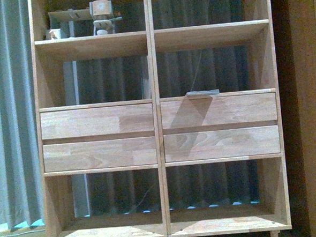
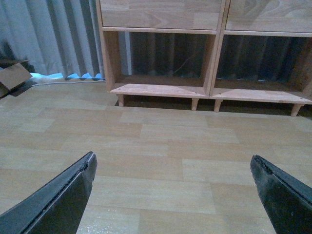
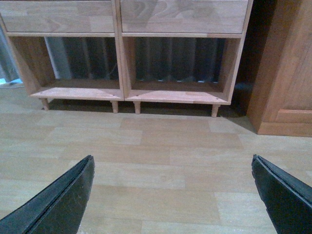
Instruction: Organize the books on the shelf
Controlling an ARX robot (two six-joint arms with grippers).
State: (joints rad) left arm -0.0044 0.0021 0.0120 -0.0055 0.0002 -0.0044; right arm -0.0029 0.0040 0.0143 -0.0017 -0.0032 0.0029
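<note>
The shelf [image 1: 157, 118] fills the front view: a light-wood backless bookcase with a central double divider and four drawer fronts. A thin grey-teal book [image 1: 202, 92] lies flat on the ledge above the right drawers. Neither arm shows in the front view. My left gripper [image 2: 172, 158] hangs open over bare floor, facing the shelf's [image 2: 209, 63] bottom compartments, with nothing between its fingers. In the same way, my right gripper [image 3: 173, 158] is open and empty above the floor in front of the shelf [image 3: 119, 58].
A wooden figure [image 1: 102, 15] and a small box [image 1: 53, 33] stand on the top left shelf board. A darker wooden cabinet [image 3: 287, 73] stands right of the shelf. Grey curtains [image 1: 9, 106] hang behind. A cardboard box [image 2: 12, 75] lies at the left.
</note>
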